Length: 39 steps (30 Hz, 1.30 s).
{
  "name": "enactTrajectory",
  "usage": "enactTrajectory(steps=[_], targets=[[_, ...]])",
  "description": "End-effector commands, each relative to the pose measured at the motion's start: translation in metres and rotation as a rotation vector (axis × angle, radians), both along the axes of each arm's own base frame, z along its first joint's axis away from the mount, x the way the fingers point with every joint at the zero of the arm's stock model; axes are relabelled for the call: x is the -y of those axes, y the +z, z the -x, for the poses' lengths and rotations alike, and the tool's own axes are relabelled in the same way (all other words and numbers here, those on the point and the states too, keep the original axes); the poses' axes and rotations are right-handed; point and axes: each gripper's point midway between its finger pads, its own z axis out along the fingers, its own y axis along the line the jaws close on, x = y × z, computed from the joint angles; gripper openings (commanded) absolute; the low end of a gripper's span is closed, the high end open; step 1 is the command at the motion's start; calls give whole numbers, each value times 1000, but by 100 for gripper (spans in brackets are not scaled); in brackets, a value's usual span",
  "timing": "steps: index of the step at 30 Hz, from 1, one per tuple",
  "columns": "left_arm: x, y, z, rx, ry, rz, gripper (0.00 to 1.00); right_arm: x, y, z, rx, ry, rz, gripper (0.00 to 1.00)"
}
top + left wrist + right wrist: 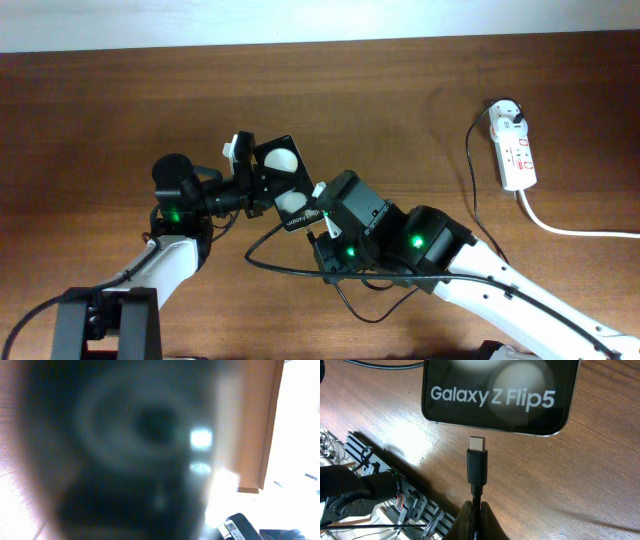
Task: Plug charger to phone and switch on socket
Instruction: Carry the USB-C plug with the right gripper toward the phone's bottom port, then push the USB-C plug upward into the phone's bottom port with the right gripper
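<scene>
The left claw (243, 175) is clamped on one end of the phone (283, 180), which is held up above the middle of the wooden surface (400, 100), its glossy black face up and showing two pale round reflections. From overhead the phone is at a slant, its free end pointing toward the right claw (322, 215) just beside it. The left wrist view is filled by a dark, blurred shape very close to the lens, so nothing about the grip can be read there. In the right wrist view the right claw's fingers (470, 520) are pressed together on the black cable of the charger (476, 465), just behind its connector housing. The small metallic tip points straight at the edge of the phone that bears the white lettering "Galaxy Z Flip5". The tip is close to that edge but not touching it; a sliver of wood grain shows between them. Slack black cable loops on the surface below the right arm. The socket (519, 155) lies well apart at the right side, a black plug (507, 112) seated at its far end and its thick white cord (570, 228) trailing off to the right.
</scene>
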Motion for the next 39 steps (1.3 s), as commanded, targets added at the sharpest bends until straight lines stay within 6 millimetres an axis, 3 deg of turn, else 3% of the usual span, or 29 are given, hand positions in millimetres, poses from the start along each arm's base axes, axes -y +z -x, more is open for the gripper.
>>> enactTrajectory(steps=[1,22,39], targets=[[1,5,3,12,-28,6,0,-3,-2,2,-21,-11,-5,4],[1,5,7,12,-47,8,0,-1,-2,-3,0,-35,4,4],[2,6,12,71,-82,3,0,-1,-15,-8,-12,-42,45,4]])
